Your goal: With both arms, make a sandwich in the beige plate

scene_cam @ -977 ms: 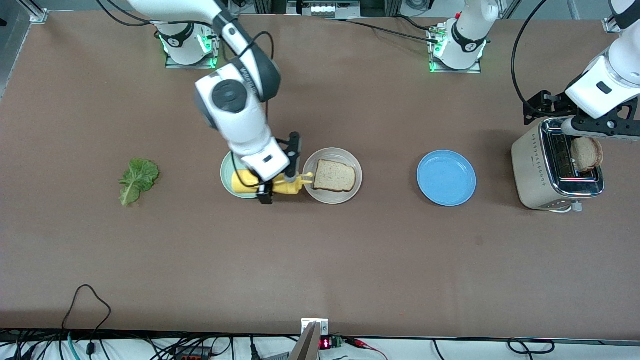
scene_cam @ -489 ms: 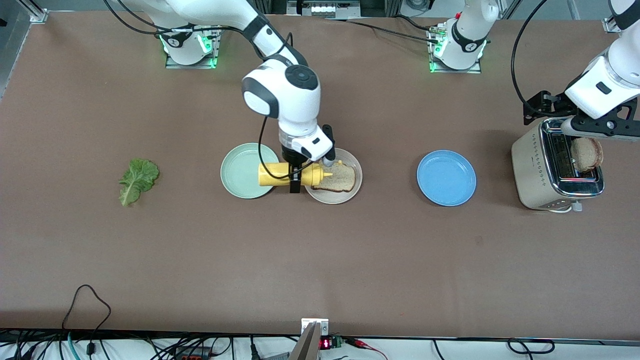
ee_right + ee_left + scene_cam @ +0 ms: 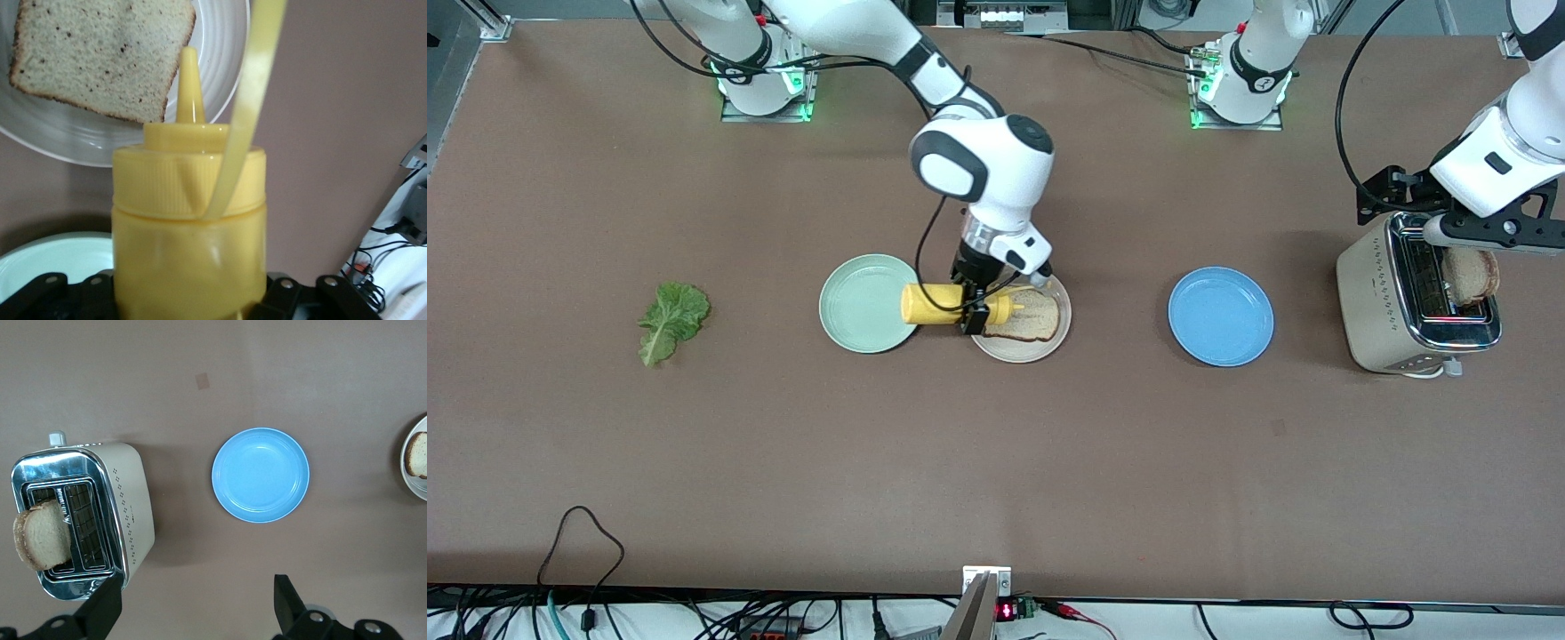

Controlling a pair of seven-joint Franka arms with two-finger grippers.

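My right gripper [image 3: 971, 311] grips a yellow plastic mustard squeeze bottle [image 3: 951, 304], nozzle over the brown-crusted bread slice [image 3: 1029, 315] on the round beige plate [image 3: 1020, 348]; I would keep the tip centred before squeezing. The mint-green plate [image 3: 863, 303] crowds at nine o'clock, with open tabletop at six. My left gripper [image 3: 197, 607] hangs spread and empty over the steel toaster [image 3: 1405, 302].

A yellow squeeze bottle [image 3: 947, 305] shows above a pale bread slice [image 3: 1030, 315] flecked with dark specks and edged in brown crust, on the matte beige plate [image 3: 1021, 348]. Beside it are a mint-green plate [image 3: 860, 303] and a sky-blue plate [image 3: 1220, 316] on the brown table [image 3: 996, 444]. The lettuce leaf [image 3: 670, 319] is green, and the toaster [image 3: 1392, 302] is cream with chrome trim and dotted sides.
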